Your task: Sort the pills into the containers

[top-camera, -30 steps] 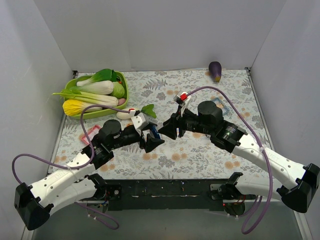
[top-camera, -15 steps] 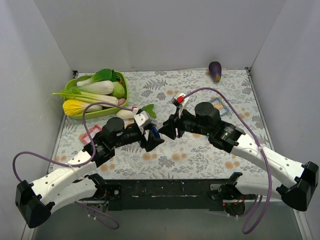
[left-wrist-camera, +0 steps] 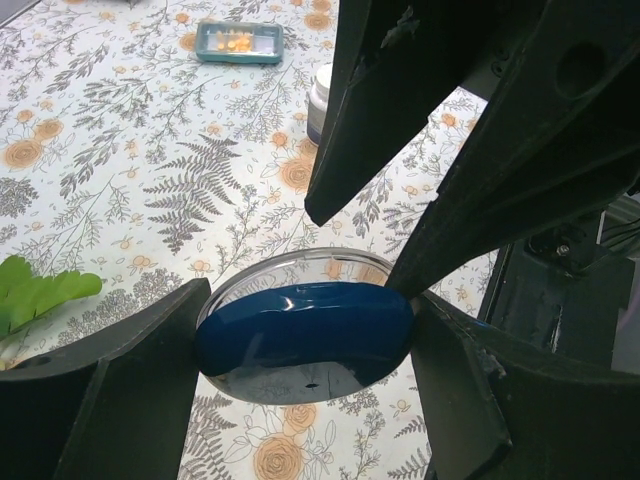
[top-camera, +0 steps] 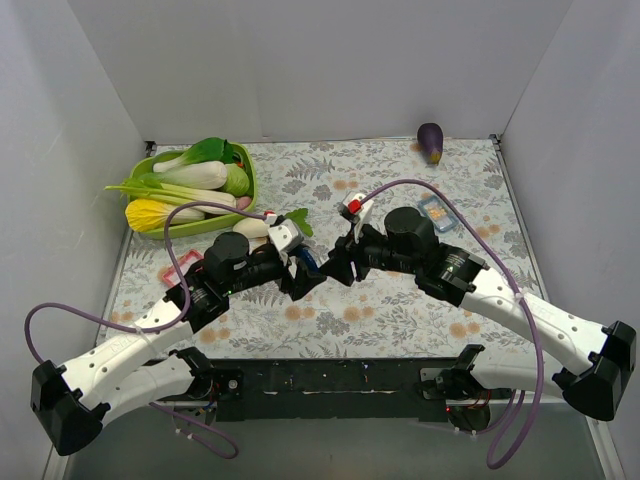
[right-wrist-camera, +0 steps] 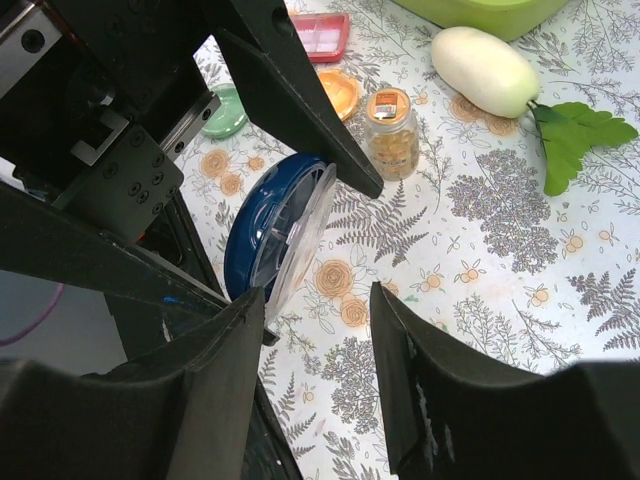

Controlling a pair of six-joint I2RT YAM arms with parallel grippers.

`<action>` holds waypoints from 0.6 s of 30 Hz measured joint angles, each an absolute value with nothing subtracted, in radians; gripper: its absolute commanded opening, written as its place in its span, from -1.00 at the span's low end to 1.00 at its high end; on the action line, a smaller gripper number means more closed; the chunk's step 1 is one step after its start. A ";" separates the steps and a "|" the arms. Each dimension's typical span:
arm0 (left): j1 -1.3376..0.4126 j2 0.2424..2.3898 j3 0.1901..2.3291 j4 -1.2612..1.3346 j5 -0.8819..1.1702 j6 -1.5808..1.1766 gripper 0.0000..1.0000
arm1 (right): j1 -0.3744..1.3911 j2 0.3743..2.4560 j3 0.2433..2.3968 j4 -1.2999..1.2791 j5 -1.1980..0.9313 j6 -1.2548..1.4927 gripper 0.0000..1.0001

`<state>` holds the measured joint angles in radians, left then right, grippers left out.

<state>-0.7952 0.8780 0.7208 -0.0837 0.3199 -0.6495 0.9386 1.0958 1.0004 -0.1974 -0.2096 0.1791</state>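
Observation:
My left gripper [top-camera: 303, 273] is shut on a round dark-blue case [left-wrist-camera: 305, 335] with a clear lid [right-wrist-camera: 300, 235], holding it on edge above the table. It also shows in the right wrist view [right-wrist-camera: 255, 225], lid facing my right gripper. My right gripper [top-camera: 336, 266] is open, tip to tip with the left one; its fingers [right-wrist-camera: 215, 390] are closing at the lid's edge. A blue tray [left-wrist-camera: 239, 41] holds orange pills. A pink tray [right-wrist-camera: 320, 32], an orange dish [right-wrist-camera: 340, 90], a green dish [right-wrist-camera: 225, 112] and a bottle of yellow pills [right-wrist-camera: 390, 125] lie on the table.
A green basket [top-camera: 243, 203] of vegetables stands at the back left. A white radish [right-wrist-camera: 485, 68] with a green leaf [right-wrist-camera: 575, 135] lies near it. An eggplant [top-camera: 430, 141] is at the back right. A small white-capped bottle [left-wrist-camera: 320, 98] stands partly hidden behind the right fingers.
My right gripper has moved down slightly beside the left gripper, and the two now meet at the blue case. The left gripper has stayed nearly still with the case.

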 measured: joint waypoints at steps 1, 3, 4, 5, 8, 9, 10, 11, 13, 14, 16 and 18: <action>-0.795 0.878 0.722 -0.084 0.319 -0.648 -0.48 | 0.939 1.096 1.000 -0.197 -0.211 0.179 0.04; -0.795 0.878 0.722 -0.086 0.319 -0.646 -0.48 | 0.943 1.097 1.000 -0.197 -0.211 0.179 0.00; -0.795 0.879 0.722 -0.087 0.319 -0.646 -0.48 | 0.943 1.100 1.000 -0.197 -0.212 0.180 -0.03; -0.795 0.881 0.722 -0.089 0.318 -0.646 -0.48 | 0.944 1.101 1.000 -0.197 -0.212 0.180 -0.06; -0.794 0.890 0.722 -0.091 0.315 -0.646 -0.48 | 0.945 1.110 1.000 -0.196 -0.213 0.184 -0.20; -0.793 0.894 0.722 -0.091 0.312 -0.646 -0.48 | 0.944 1.114 1.000 -0.196 -0.217 0.187 -0.27; -0.792 0.898 0.722 -0.093 0.310 -0.647 -0.48 | 0.944 1.118 1.000 -0.196 -0.220 0.190 -0.40; -0.791 0.900 0.722 -0.094 0.308 -0.647 -0.48 | 0.944 1.122 1.001 -0.194 -0.223 0.195 -0.46; -0.789 0.904 0.722 -0.089 0.307 -0.650 -0.48 | 0.945 1.129 1.001 -0.189 -0.231 0.204 -0.66; -0.789 0.904 0.722 -0.086 0.307 -0.651 -0.48 | 0.945 1.133 1.001 -0.187 -0.235 0.208 -0.73; -0.788 0.904 0.722 -0.086 0.299 -0.651 -0.47 | 0.945 1.139 1.001 -0.183 -0.236 0.214 -0.97; -0.788 0.905 0.722 -0.084 0.292 -0.652 -0.45 | 0.944 1.140 1.001 -0.180 -0.233 0.229 -0.97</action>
